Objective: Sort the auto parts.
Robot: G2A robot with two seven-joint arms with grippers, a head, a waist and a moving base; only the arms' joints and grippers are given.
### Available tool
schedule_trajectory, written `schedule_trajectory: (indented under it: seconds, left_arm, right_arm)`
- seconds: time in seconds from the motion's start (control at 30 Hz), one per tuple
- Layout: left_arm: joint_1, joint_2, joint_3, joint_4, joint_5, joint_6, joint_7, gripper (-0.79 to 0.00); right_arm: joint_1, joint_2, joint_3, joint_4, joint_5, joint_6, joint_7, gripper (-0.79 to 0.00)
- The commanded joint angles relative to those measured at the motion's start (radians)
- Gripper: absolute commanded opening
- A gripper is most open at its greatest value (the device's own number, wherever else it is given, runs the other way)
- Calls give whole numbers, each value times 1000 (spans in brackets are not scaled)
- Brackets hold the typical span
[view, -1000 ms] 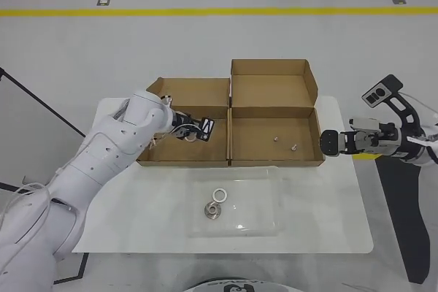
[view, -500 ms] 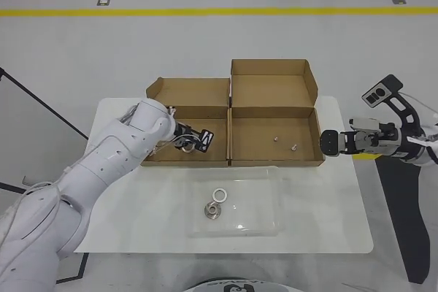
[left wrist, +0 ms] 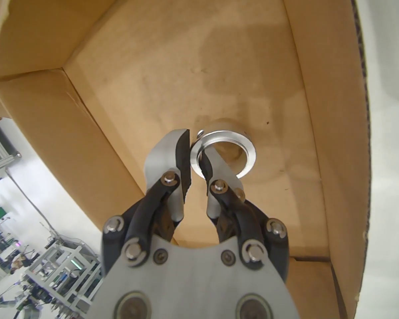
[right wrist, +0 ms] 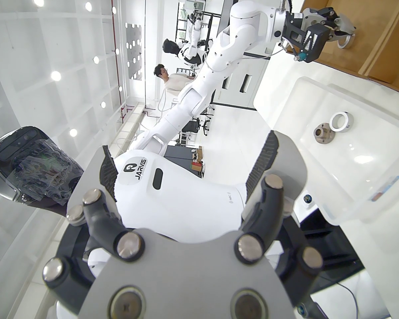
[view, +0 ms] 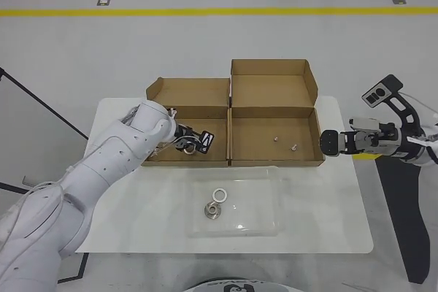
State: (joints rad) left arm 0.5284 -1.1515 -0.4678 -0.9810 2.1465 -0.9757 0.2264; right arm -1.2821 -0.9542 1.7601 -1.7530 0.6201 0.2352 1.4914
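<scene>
My left gripper (left wrist: 193, 149) is starting to open around a silver metal ring (left wrist: 249, 154), one finger inside it and one outside. It is letting the ring go on the floor of the left cardboard box (view: 204, 161); the same gripper (view: 188, 143) shows over that box from above. My right gripper (view: 323, 142) stands open and empty at the right end of the right cardboard box (view: 306, 157). From the right wrist view the left gripper (right wrist: 344, 33) and its ring (right wrist: 347, 43) show far off.
A clear plastic tray (view: 277, 219) lies in front of the boxes with a white ring (view: 220, 194) and a flanged metal part (view: 212, 211) in it. Two small parts (view: 276, 136) lie in the right box. Both box lids stand open behind.
My left gripper has come toward the near side of the left box and lower into it, ring now being let go. The right arm has kept still.
</scene>
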Motion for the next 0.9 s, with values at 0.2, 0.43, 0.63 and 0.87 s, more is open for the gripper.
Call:
schedule_trajectory:
  seconds: [0.2, 0.43, 0.63, 0.87]
  left_arm:
    - [-7, 4, -14, -16, -3, 18, 33, 0]
    - [6, 57, -91, -141, 3, 2, 75, 0]
    - [81, 126, -206, -306, -43, -37, 115, 0]
    - [217, 226, -344, -525, -227, -37, 122, 0]
  right_arm:
    - [0, 0, 0, 0, 0, 0, 0, 0]
    - [0, 0, 0, 0, 0, 0, 0, 0]
    - [0, 0, 0, 0, 0, 0, 0, 0]
    - [0, 0, 0, 0, 0, 0, 0, 0]
